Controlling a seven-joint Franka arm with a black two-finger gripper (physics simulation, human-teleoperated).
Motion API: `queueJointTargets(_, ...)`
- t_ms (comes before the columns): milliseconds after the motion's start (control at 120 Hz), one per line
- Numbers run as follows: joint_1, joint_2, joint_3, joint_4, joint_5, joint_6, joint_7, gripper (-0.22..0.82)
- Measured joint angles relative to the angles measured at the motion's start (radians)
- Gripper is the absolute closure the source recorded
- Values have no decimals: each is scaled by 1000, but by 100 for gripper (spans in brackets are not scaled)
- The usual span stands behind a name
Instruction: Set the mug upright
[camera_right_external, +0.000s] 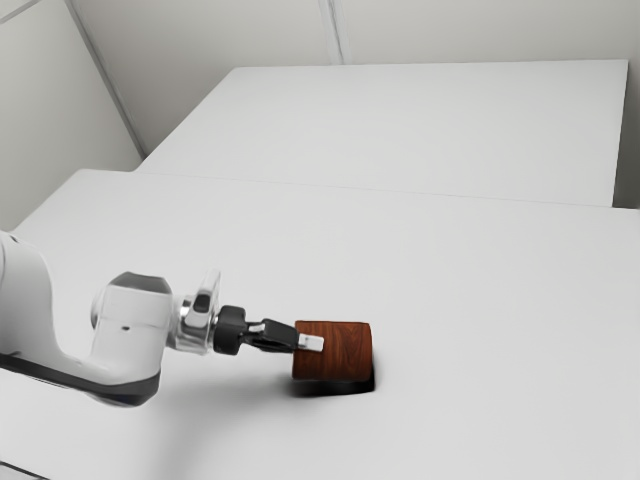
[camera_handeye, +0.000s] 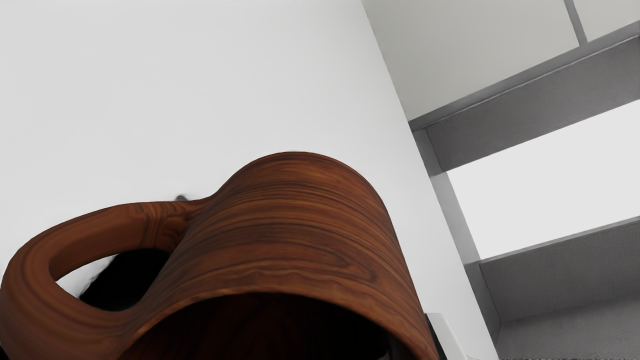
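Can't tell the opening or any hold of the gripper, right at the mouth end of the sideways mug, low at the table: probably light, stiff, smooth enough to slip, best pinched by the wall near the rim.

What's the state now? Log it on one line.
wood-grain mug: on its side | gripper: at mug | mouth: facing gripper | upright: not yet

A smooth white table spreads across the exterior view, meeting another white surface towards twelve o'clock, and towards its six o'clock a brown wood-grained mug lies sideways, mouth facing nine o'clock.
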Motion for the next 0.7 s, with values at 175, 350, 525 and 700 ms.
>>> queueJointTargets(175,-26,-51,1,6,6,10,13,77)
queueJointTargets(350,-33,-73,1,134,195,32,-36,78)
queueJointTargets(525,-32,-74,-1,287,526,40,-166,79)
queueJointTargets(700,-30,-73,-1,397,920,16,-363,79)
